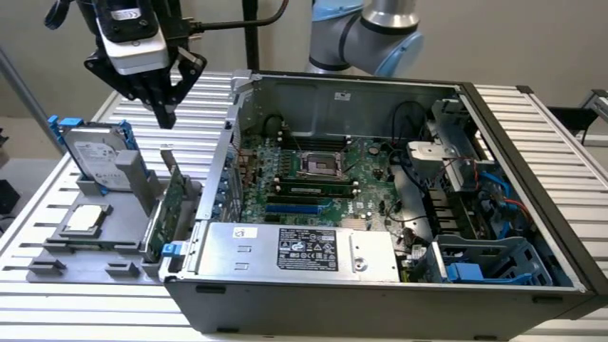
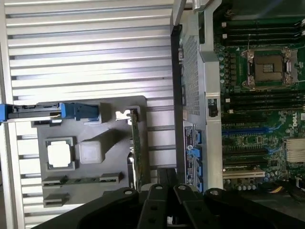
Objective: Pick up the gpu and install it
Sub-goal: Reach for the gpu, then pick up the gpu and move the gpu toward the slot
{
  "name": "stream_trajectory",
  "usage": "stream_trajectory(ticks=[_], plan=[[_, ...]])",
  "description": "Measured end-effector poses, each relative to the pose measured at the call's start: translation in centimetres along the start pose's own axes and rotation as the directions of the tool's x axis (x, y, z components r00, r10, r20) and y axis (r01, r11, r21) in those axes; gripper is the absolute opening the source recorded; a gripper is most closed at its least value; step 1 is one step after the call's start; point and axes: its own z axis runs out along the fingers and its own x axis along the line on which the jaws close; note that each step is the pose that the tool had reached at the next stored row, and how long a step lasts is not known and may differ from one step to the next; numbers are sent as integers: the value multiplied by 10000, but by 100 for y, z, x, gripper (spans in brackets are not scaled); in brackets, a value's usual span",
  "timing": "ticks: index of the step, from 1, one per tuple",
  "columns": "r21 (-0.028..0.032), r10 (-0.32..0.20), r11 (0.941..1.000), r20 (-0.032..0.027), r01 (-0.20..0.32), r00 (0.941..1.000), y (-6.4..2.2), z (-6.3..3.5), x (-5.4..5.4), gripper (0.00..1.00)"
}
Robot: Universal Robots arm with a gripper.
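Note:
The gpu [image 1: 165, 208] stands on edge in a slot of the grey holder tray [image 1: 90, 249], just outside the open computer case's wall; its green board faces the case and its silver bracket end points up. In the wrist view the gpu [image 2: 136, 143] shows as a thin green strip. My gripper [image 1: 168, 114] hangs above the gpu, well clear of it, fingers drawn together to a point with nothing between them. The black fingers [image 2: 157, 198] show at the wrist view's edge, meeting over the card's end.
A silver hard drive with blue rails [image 1: 100, 153] stands upright in the same tray, beside a cpu [image 1: 84, 217]. The open case [image 1: 532, 214] holds the green motherboard [image 1: 314, 171] with a blue slot [image 1: 299, 209]. The power supply [image 1: 295, 246] lies at the case's front.

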Motion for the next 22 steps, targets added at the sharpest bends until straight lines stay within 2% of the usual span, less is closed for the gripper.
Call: stream_trajectory(ticks=[6, 10, 22], plan=[[67, 2, 10000, 5, -2, 10000, -43, 15, 271, 11], [81, 3, 10000, 6, -3, 10000, -82, 26, 440, 11], [81, 3, 10000, 6, -3, 10000, -88, 25, 446, 11]])
